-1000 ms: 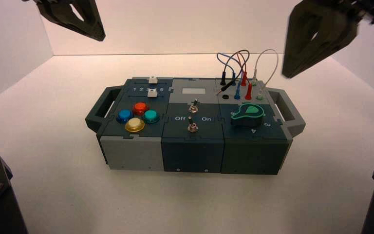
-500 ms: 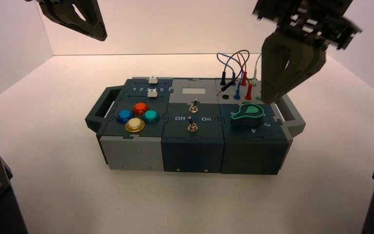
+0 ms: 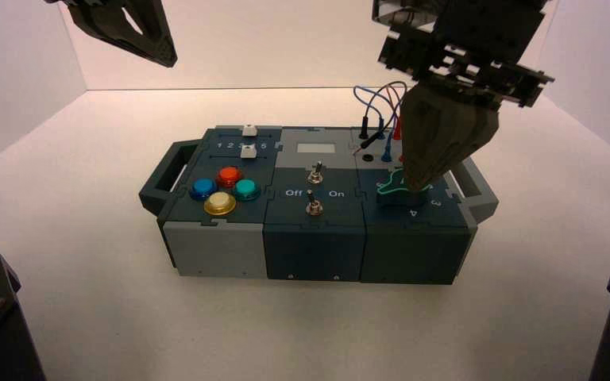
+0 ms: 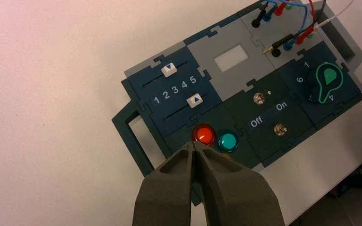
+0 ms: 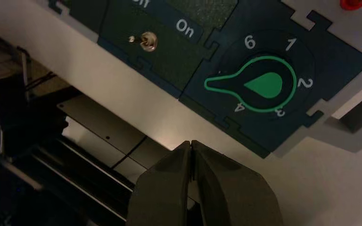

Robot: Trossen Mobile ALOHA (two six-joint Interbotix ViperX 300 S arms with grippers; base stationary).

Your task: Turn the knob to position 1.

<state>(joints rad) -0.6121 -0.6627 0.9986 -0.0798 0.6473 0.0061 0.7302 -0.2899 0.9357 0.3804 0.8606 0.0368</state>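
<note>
Pale walls (image 3: 286,48) are seen behind a white desk (image 3: 305,329), on which the box (image 3: 314,250) is set, its controls facing up so that they can be reached from above. The knob (image 5: 269,84) is mounted on the box's right front section, its pointed end directed between the numerals 6 (image 5: 250,42) and 4 (image 5: 239,107); that setting is presumably 5, its mark being hidden.

The right end effector (image 5: 192,142) is held in front of the box's right front section, closed on nothing and apart from the knob, presumably so that it can be lined up for a grasp. The left end effector (image 3: 167,62) is parked well apart from the box, toward its left, also closed and empty, perhaps to be kept out of the way. For a grip, the right fingers would have to be parted and set astride the knob, then turned clockwise past 6 to the 1 (image 5: 291,44). A slip off the narrow pointer could leave it short.

"Off" and "On" are printed beside the toggle switches (image 4: 279,130) at the box's middle, and "1 2 3 4 5" (image 4: 175,90) between the sliders (image 4: 168,69) at its left. No brand can be read.
</note>
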